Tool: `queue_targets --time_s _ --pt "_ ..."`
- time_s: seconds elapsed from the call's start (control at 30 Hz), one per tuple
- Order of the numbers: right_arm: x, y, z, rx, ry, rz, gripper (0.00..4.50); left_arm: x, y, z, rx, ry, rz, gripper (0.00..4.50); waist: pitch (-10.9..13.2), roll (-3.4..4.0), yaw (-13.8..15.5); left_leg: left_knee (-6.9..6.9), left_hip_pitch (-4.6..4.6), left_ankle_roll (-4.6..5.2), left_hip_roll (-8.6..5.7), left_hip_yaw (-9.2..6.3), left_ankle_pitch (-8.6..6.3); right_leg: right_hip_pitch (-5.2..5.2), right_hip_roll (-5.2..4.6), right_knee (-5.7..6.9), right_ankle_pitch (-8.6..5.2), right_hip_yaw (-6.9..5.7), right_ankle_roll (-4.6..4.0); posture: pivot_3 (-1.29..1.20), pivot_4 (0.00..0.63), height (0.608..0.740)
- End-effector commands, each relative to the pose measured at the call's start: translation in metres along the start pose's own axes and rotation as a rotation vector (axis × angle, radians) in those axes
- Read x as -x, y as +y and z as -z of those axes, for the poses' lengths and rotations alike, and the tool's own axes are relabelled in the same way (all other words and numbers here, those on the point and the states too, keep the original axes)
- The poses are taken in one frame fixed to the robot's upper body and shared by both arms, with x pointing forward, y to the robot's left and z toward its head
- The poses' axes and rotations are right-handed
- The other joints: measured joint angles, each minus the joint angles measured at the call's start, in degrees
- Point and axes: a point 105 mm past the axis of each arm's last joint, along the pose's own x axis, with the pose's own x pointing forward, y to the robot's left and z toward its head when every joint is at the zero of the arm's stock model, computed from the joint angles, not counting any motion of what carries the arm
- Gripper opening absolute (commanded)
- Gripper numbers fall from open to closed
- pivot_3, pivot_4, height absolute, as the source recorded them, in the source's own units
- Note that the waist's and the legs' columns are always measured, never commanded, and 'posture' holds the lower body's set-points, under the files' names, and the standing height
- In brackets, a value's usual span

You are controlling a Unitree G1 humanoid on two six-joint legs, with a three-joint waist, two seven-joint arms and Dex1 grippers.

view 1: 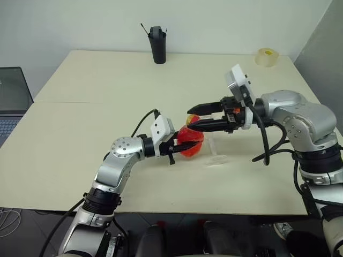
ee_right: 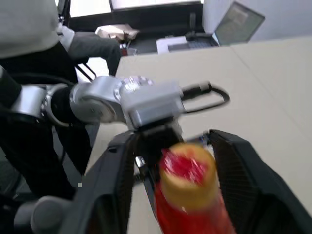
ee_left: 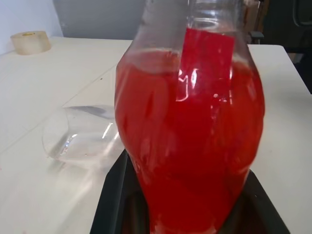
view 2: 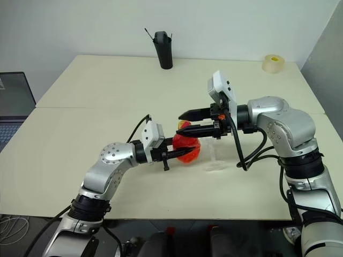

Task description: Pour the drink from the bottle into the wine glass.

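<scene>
My left gripper (view 1: 181, 145) is shut on the bulging body of the clear bottle (view 1: 191, 142), which is held upright above the table near its middle. The red drink (ee_left: 190, 146) fills it up to the shoulder. The yellow-and-red cap (ee_right: 187, 170) is on the neck. My right gripper (view 1: 190, 118) reaches in level from the right, open, with one finger on each side of the cap and a gap on both sides. The wine glass (view 1: 216, 159) stands just right of the bottle; its foot and stem show, and its bowl is hidden behind my right fingers.
A tall black cup (view 1: 157, 45) stands at the table's far edge, and a roll of tape (view 1: 266, 57) lies at the far right corner. A laptop (view 1: 10, 101) sits beyond the table's left edge. The cream table (view 1: 80, 128) has a seam on its left half.
</scene>
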Motion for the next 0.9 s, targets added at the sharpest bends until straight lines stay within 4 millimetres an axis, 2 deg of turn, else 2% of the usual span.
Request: queue_targets --time_s 0.03,0.07,0.23,0.4,0.57,0.67,0.9 --pt "0.001 0.006 -0.015 0.069 -0.015 0.035 3.94 -0.004 -0.001 -0.012 -0.042 -0.039 0.018 0.99 0.0 0.0 -0.04 0.0 0.01 0.0 0.0 0.0 0.0 0.0 0.0 0.01 0.0 0.0 0.0 0.0 0.15 0.74" --pt "0.001 0.005 -0.016 0.074 -0.013 0.058 4.28 -0.004 -0.001 -0.012 -0.043 -0.038 0.019 0.99 0.0 0.0 -0.08 0.0 0.01 0.0 -0.01 0.02 0.0 0.0 0.01 0.01 0.0 0.0 0.0 0.0 0.15 0.74" --pt "0.012 -0.012 -0.02 0.055 0.006 0.32 4.31 -0.003 0.006 -0.012 -0.058 -0.039 -0.007 0.99 0.0 0.0 -0.08 0.0 0.01 0.0 0.0 0.02 0.0 0.0 0.02 0.02 0.0 0.01 0.0 0.0 0.15 0.74" --pt "0.017 0.01 -0.028 0.038 -0.019 0.423 4.31 -0.005 0.019 -0.014 -0.087 -0.065 -0.09 0.99 0.0 0.0 0.02 -0.01 -0.02 0.0 0.01 -0.01 0.0 0.0 0.0 0.01 0.0 0.04 0.0 0.0 0.15 0.74" --pt "0.022 0.009 -0.018 -0.038 0.0 0.613 4.31 -0.009 0.025 -0.014 -0.089 -0.083 -0.121 0.99 0.0 0.0 -0.13 -0.03 0.01 0.0 0.01 0.0 0.0 0.0 0.01 0.05 0.0 0.06 0.0 0.0 0.15 0.74" --pt "0.027 0.002 -0.007 -0.084 0.043 0.747 4.31 -0.012 0.027 -0.013 -0.088 -0.085 -0.125 0.97 0.0 0.0 -0.14 -0.03 0.0 0.0 0.0 0.03 0.0 0.0 0.03 0.06 0.0 0.06 0.0 0.0 0.15 0.74" --pt "0.02 -0.001 0.007 -0.148 0.063 0.834 4.31 -0.017 0.028 -0.013 -0.085 -0.094 -0.118 0.95 0.0 0.01 -0.19 -0.05 0.01 0.0 -0.01 0.02 0.0 0.0 0.1 0.05 0.0 0.05 0.0 0.0 0.15 0.74"
